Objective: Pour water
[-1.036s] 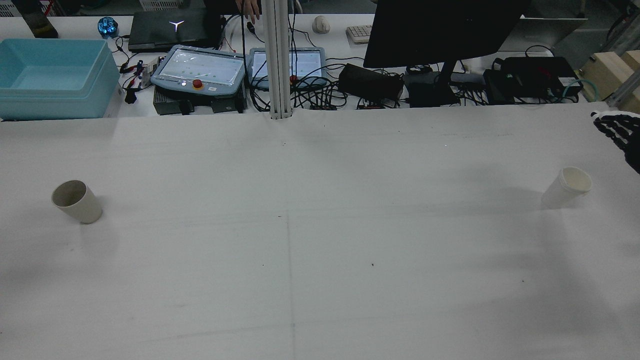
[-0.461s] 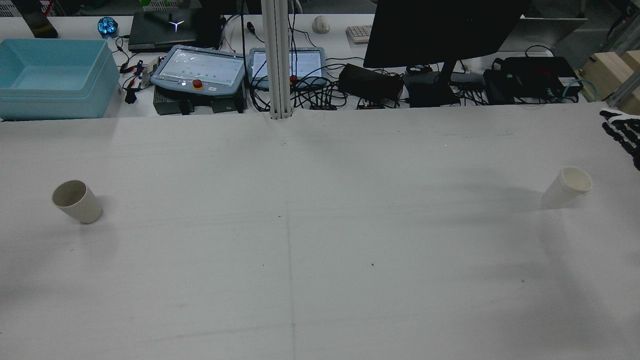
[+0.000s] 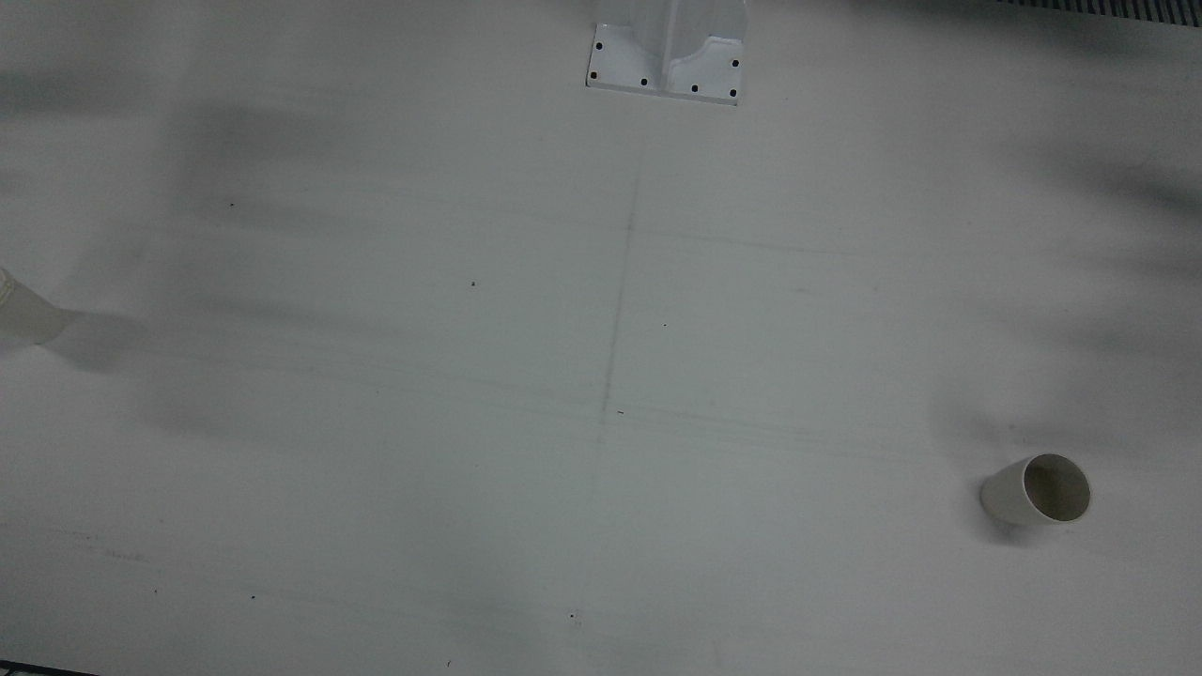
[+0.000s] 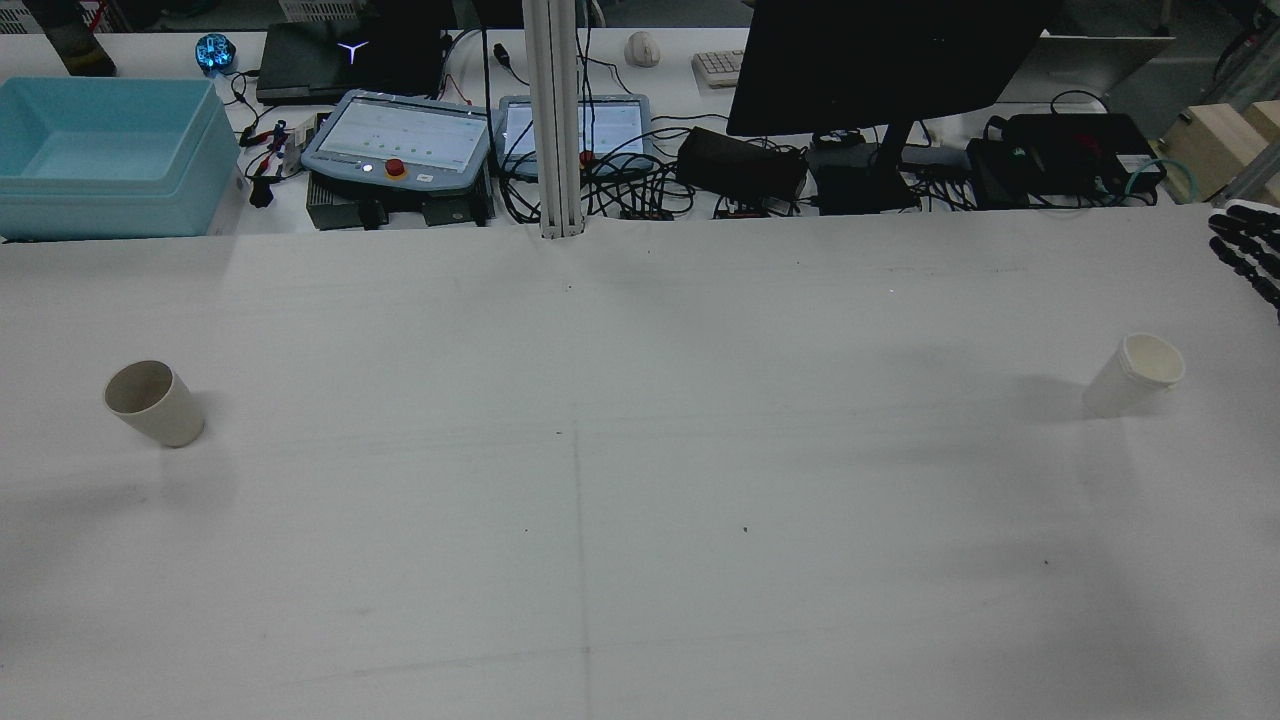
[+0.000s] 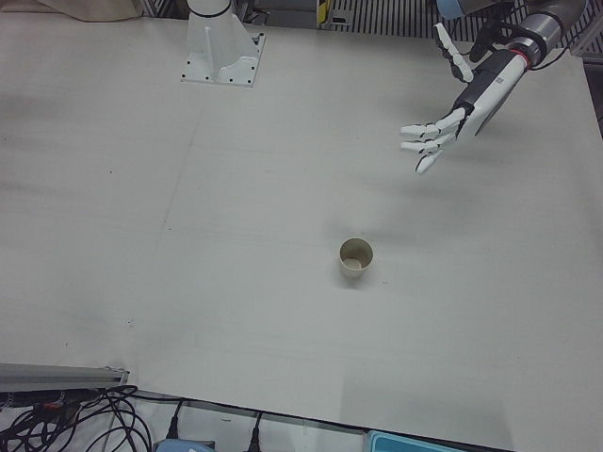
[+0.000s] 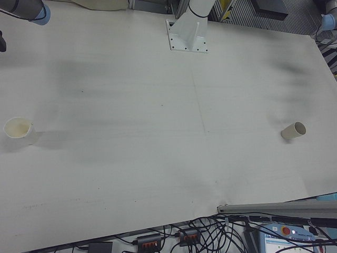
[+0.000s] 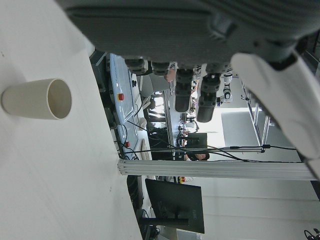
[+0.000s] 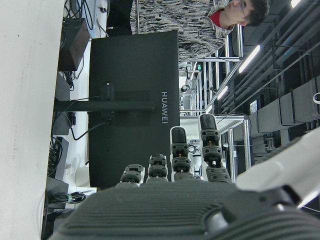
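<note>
- The white table spreads before a cable-strewn operators' bench.
- The left hand hovers empty, fingers spread, beyond the beige cup.
- The right hand, fingers apart, is past the white paper cup.
- Both cups look light and crushable; a gentle mid-wall grip seems wise.

Dim, even light; soft blurred shadows streak the table; pictures slightly grainy.

Small beige tapered paper cup upright, mouth open, on white surface at robot's left. Stacked white paper cups upright at far right. Well apart, nothing touching either.
</note>
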Controlling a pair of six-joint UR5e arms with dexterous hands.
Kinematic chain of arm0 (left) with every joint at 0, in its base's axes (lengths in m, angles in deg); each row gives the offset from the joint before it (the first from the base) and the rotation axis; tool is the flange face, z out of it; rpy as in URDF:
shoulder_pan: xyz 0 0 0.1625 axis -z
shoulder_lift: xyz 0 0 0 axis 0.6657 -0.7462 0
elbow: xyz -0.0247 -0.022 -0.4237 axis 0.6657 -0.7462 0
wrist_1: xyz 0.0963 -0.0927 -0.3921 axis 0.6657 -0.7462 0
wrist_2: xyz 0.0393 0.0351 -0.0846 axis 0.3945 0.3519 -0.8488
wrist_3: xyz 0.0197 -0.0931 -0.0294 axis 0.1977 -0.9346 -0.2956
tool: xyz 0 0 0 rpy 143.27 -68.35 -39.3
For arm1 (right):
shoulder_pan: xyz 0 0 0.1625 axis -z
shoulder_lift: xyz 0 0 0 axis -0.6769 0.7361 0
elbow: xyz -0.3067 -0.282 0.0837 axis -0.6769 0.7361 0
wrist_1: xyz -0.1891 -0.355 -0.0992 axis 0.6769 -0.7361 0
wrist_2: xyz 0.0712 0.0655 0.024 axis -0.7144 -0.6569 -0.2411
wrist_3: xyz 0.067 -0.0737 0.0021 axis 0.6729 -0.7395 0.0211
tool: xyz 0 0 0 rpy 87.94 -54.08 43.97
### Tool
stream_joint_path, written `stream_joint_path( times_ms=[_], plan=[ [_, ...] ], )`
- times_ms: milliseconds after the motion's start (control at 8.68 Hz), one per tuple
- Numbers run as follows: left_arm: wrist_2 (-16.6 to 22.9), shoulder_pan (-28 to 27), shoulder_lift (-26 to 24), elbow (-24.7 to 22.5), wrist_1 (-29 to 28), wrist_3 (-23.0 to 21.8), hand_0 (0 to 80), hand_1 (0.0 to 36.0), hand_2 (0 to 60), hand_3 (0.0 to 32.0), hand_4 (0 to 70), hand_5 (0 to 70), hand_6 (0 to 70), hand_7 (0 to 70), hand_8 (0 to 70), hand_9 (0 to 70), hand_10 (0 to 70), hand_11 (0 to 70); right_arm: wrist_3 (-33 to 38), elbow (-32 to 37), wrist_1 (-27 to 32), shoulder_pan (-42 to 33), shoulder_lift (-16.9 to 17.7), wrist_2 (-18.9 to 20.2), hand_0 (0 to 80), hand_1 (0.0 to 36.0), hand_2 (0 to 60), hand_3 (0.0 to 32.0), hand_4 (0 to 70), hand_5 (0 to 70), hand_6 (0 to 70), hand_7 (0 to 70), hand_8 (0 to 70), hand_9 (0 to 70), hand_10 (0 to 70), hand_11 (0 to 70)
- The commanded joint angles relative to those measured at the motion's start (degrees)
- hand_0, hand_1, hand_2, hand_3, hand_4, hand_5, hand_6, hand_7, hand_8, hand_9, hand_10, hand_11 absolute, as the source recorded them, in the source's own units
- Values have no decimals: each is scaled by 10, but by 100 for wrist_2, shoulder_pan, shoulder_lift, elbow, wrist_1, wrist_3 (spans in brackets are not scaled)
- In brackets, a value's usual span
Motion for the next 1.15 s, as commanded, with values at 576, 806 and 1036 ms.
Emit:
stream_joint_path(
  times_ms=[576, 806, 1036],
  plan=[
    [-629, -319, -2034, 3794, -1783, 3309, 468, 191, 276, 0, 42, 0, 0, 46, 0, 0, 0, 0, 24, -10, -85, 105, -34, 33, 231, 0, 100, 0, 549, 213, 210, 426, 108, 165, 74, 95],
    [-647, -645, -2514, 4610, -2084, 3326, 411, 131, 220, 0, 22, 0, 0, 22, 0, 0, 0, 0, 59, -10, -94, 105, -42, 16, 241, 0, 80, 0, 519, 220, 207, 446, 109, 164, 70, 91],
    [-743, -769, -2865, 5320, -2338, 3528, 320, 83, 170, 0, 23, 0, 0, 16, 0, 0, 0, 0, 68, -27, -94, 105, -42, 7, 250, 0, 102, 0, 582, 237, 232, 495, 116, 183, 75, 97]
  ],
)
